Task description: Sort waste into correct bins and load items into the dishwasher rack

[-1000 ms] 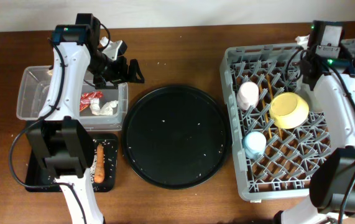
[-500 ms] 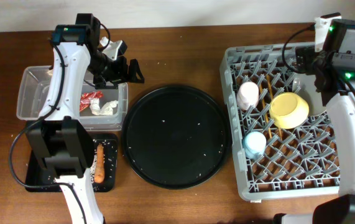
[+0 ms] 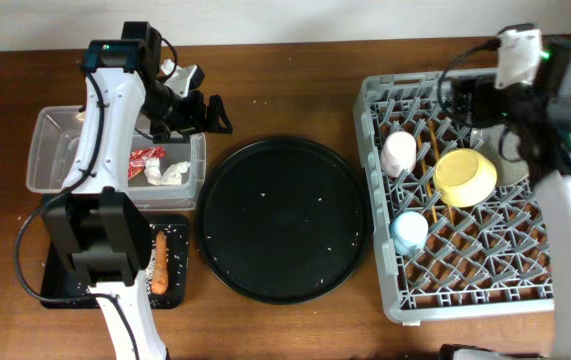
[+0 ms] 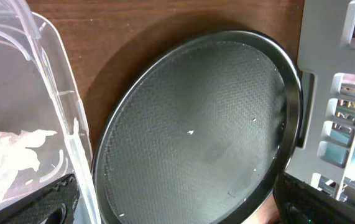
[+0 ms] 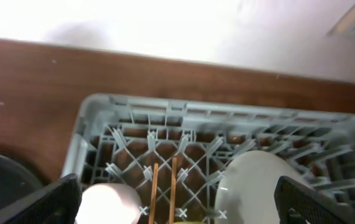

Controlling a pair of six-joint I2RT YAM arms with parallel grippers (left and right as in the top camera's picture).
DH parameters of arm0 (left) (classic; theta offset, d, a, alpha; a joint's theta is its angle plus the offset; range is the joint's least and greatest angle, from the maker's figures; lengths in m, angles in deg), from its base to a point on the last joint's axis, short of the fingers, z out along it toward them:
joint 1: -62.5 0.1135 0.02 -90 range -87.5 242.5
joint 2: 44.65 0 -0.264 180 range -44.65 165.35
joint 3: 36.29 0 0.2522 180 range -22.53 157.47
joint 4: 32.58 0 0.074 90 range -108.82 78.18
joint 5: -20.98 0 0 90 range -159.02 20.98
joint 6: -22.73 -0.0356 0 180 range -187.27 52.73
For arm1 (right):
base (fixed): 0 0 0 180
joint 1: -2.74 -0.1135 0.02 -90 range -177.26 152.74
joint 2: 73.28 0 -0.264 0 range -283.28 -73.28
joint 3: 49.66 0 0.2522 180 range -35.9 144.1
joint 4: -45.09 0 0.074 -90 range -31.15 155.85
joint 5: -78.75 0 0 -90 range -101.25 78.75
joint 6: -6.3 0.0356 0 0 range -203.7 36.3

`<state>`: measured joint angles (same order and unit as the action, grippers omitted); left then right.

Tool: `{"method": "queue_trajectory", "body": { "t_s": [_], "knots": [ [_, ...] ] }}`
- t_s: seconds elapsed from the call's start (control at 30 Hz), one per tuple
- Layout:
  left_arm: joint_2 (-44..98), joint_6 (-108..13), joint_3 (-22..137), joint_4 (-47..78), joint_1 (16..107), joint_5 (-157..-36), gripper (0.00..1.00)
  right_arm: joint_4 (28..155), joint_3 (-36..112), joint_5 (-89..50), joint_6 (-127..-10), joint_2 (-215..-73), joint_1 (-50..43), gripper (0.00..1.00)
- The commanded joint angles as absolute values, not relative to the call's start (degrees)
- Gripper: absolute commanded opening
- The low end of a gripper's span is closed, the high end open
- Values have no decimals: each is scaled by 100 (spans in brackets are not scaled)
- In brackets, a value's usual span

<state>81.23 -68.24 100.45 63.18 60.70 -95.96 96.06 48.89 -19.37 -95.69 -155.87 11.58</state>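
The grey dishwasher rack (image 3: 465,290) holds a pale pink cup (image 3: 399,152), a light blue cup (image 3: 409,230), a yellow bowl (image 3: 465,176), wooden chopsticks (image 3: 431,175) and a grey plate (image 3: 510,170) half hidden under my right arm. My right gripper (image 3: 462,100) hangs open and empty above the rack's back row; below it are the pink cup (image 5: 112,202), chopsticks (image 5: 163,186) and plate (image 5: 258,186). My left gripper (image 3: 200,112) is open and empty over the right rim of the clear tub (image 3: 55,150), which holds the red wrapper (image 3: 145,155) and the white tissue (image 3: 170,175).
A large round black tray (image 3: 285,218) with a few specks lies between tub and rack. The shallow black tray (image 3: 65,275) at front left holds the carrot piece (image 3: 161,262) and rice scraps (image 3: 150,262). In the left wrist view the round tray (image 4: 196,130) sits beside the tub wall (image 4: 59,106).
My right gripper has opened and the right arm has lifted and swung left from the rack's back right corner. The left arm has not moved.
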Motion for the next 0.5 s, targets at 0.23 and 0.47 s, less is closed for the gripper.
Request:
{"method": "queue_trajectory", "body": {
  "t_s": [0.23, 0.47],
  "knots": [
    [7918, -6791, 10133, 6322, 6081, -9611, 99, 9505, 3366, -1465, -9565, -10057, -287, 98],
    [7918, -6791, 10133, 6322, 6081, -9611, 99, 6181, -1794, -1968, -8824, -7850, -287, 99]
  ]
}}
